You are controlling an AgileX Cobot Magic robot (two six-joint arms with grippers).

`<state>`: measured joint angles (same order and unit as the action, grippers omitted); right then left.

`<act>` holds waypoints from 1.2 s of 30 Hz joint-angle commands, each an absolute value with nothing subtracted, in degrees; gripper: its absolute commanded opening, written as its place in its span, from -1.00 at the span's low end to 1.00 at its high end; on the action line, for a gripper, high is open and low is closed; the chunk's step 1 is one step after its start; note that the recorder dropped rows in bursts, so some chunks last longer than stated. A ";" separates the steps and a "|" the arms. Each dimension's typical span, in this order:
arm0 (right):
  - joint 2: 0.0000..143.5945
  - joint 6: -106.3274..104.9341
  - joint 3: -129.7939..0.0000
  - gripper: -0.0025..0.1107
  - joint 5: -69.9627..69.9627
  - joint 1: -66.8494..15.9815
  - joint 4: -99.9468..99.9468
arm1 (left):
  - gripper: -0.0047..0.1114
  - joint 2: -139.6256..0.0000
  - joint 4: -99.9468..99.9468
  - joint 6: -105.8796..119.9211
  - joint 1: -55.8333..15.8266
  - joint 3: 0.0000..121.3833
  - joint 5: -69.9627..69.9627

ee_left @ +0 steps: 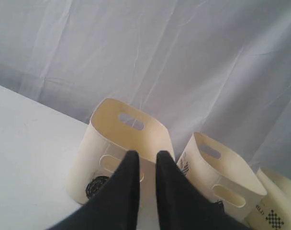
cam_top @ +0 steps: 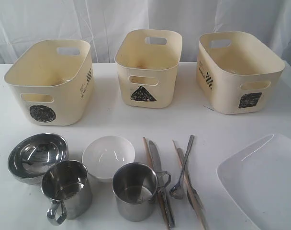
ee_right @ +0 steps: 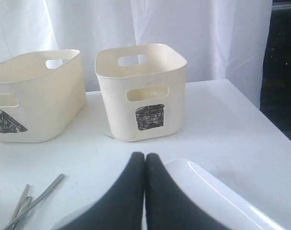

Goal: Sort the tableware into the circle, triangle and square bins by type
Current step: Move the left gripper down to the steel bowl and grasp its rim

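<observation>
Backing the white table (cam_top: pixel 105 132), a creased pale curtain (cam_top: pixel 112 19) hangs.

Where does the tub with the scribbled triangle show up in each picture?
Exterior view: triangle tub, back row, middle.
Left wrist view: the middle tub of three.
Right wrist view: cut off at the edge, triangle showing.
Shared landmark: the square tub beside it.

The left jaws stand a little apart, with a narrow gap between their two black fingers (ee_left: pixel 121 191), and hold nothing, while the right jaws are closed, their black fingers (ee_right: pixel 128 191) pressed together, also empty.
</observation>
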<state>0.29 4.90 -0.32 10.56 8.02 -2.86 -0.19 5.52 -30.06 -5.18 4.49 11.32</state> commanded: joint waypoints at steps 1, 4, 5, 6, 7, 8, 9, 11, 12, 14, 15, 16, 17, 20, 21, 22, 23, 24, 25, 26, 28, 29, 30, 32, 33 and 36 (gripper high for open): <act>0.00 4.87 0.00 -0.96 10.23 7.98 -3.00 | -0.85 0.00 5.46 -26.55 -5.34 4.80 9.28; 0.00 4.87 0.00 -0.96 10.23 7.98 -3.00 | -0.92 0.00 5.16 -26.41 -5.34 6.72 1.61; 0.00 4.87 0.00 -0.96 10.23 7.98 -3.00 | -0.92 0.00 5.06 -25.06 -5.34 8.20 -2.44; 0.00 4.87 0.00 -0.96 10.23 7.98 -3.00 | -0.92 -0.33 5.06 -22.67 -5.34 10.55 -6.45; 0.00 4.87 0.00 -0.96 10.23 7.98 -3.00 | -0.92 -1.37 5.06 -21.92 -5.34 11.95 -8.08; 0.00 4.87 0.00 -0.96 10.23 7.98 -3.00 | -0.92 -2.55 5.06 -21.56 -5.34 13.39 -9.35; 0.00 4.87 0.00 -0.96 10.23 7.98 -3.00 | -0.92 -3.63 5.06 -20.69 -5.34 14.53 -10.26; 0.00 4.87 0.00 -0.96 10.23 7.98 -3.00 | -0.92 -6.75 5.06 -18.86 -5.34 17.55 -12.46; 0.00 4.87 0.00 -0.96 10.23 7.98 -3.00 | -0.92 -8.17 5.06 -17.79 -5.34 18.77 -13.76; 0.00 4.87 0.00 -0.96 10.23 7.98 -3.00 | -0.92 -12.13 5.43 -14.70 -5.34 21.73 -17.48; 0.00 4.87 0.00 -0.96 10.23 7.98 -3.00 | -0.92 -14.26 5.55 -13.60 -5.34 23.20 -19.21; 0.00 4.87 0.00 -0.96 10.23 7.98 -3.00 | -0.92 -16.50 5.96 -12.04 -5.34 24.67 -21.26; 0.00 4.87 0.00 -0.96 10.23 7.98 -3.00 | -0.92 -18.70 6.87 -10.16 -5.34 26.09 -22.95; 0.00 4.87 0.00 -0.96 10.23 7.98 -3.00 | -0.92 -25.09 10.01 -4.09 -5.34 30.12 -27.42; 0.00 4.87 0.00 -0.96 10.23 7.98 -3.00 | -0.92 -26.92 10.51 -3.58 -5.34 31.23 -28.25; 0.00 4.87 0.00 -0.96 10.23 7.98 -3.00 | -0.92 -29.11 10.50 -3.42 -5.34 32.59 -29.18; 0.00 4.87 0.00 -0.96 10.23 7.98 -3.00 | -0.92 -31.29 10.50 -2.75 -5.34 33.79 -30.00; 0.00 4.87 0.00 -0.96 10.23 7.98 -3.00 | -0.92 -32.93 10.50 -2.48 -5.34 34.82 -30.31; 0.00 4.87 0.00 -0.96 10.23 7.98 -3.00 | -0.92 -34.93 9.99 -2.48 -5.34 35.67 -30.44; 0.00 4.87 0.00 -0.96 10.23 7.98 -3.00 | -0.92 -36.99 9.51 -1.77 -5.34 36.51 -30.94; 0.00 4.87 0.00 -0.96 10.23 7.98 -3.00 | -0.92 -41.04 9.38 0.00 -5.34 38.19 -32.18; 0.00 4.87 0.00 -0.96 10.23 7.98 -3.00 | -0.92 -43.07 9.38 0.00 -5.34 39.09 -33.02; 0.00 4.87 0.00 -0.96 10.23 7.98 -3.00 | -0.92 -44.77 9.38 0.00 -5.34 39.75 -33.57; 0.00 4.87 0.00 -0.96 10.23 7.98 -3.00 | -0.92 -48.98 10.05 0.00 -5.34 41.56 -35.15; 0.00 4.87 0.00 -0.96 10.23 7.98 -3.00 | -0.92 -51.06 10.55 0.33 -5.34 42.46 -35.72; 0.00 4.87 0.00 -0.96 10.23 7.98 -3.00 | -0.92 -55.85 16.30 3.87 -5.34 44.12 -36.02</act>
